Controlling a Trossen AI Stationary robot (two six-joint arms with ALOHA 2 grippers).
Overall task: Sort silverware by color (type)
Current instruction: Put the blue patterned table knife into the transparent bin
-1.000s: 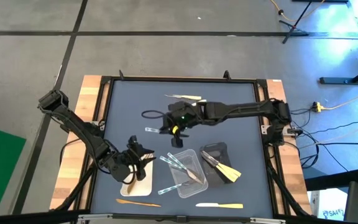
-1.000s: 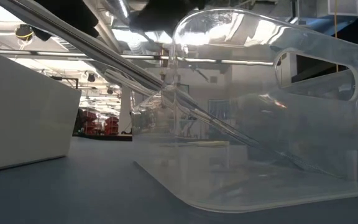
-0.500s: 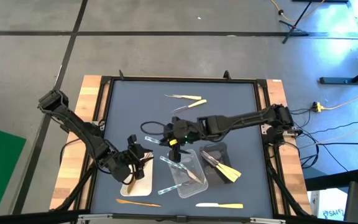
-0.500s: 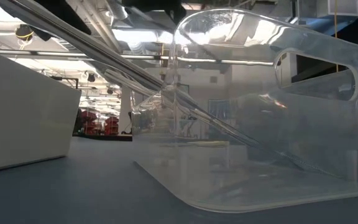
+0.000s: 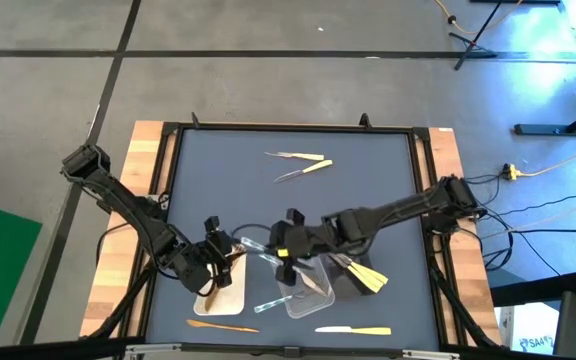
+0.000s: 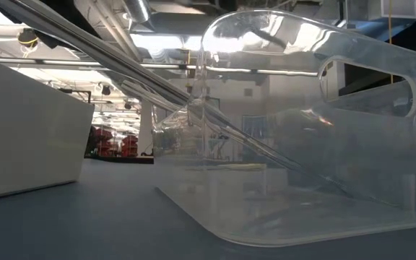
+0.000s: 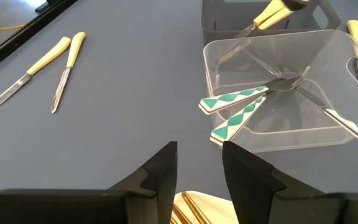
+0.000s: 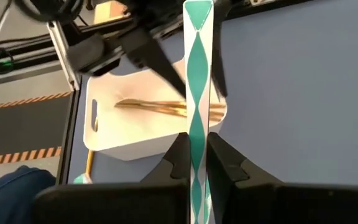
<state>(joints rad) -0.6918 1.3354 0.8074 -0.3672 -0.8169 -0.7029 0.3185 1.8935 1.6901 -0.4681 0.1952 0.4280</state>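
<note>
The right pincer (image 8: 196, 163) was clamped on a green-patterned utensil (image 8: 198, 81), held above the clear tray (image 5: 303, 290). The left pincer (image 7: 197, 171) stood partly open over the white tray (image 5: 230, 297). Several utensils were sorted; two cream-handled knives (image 5: 301, 163) beyond remained on the tabletop (image 5: 368, 180).

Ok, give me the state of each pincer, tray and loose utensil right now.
Right pincer: shut on teal-patterned utensil, beside clear tray.
Left pincer: open, empty, over white tray.
White tray: holds wooden utensils.
Clear tray: holds teal-patterned pieces.
Yellow-handled pair: loose on mat.
</note>
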